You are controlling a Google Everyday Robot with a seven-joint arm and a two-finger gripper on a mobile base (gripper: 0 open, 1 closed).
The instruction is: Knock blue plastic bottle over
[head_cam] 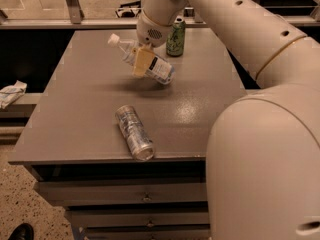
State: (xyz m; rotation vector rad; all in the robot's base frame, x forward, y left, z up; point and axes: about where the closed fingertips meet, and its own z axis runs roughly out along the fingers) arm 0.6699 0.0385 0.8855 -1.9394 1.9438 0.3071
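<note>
The blue plastic bottle (159,68) is a clear bottle with a white cap and a white and pale-blue label. It hangs steeply tilted above the middle back of the grey table (75,109), cap up and to the left, base down and to the right. Its shadow lies on the table below it. My gripper (142,66) comes down from the white arm at the top and is opening around the bottle's middle. One tan finger (141,60) crosses the front of the bottle; the other is hidden behind it.
A green can (175,36) stands upright at the back of the table, just right of the gripper. A silver patterned can (134,132) lies on its side near the front edge. The arm's large white body (265,169) fills the right foreground. Drawers sit below the tabletop.
</note>
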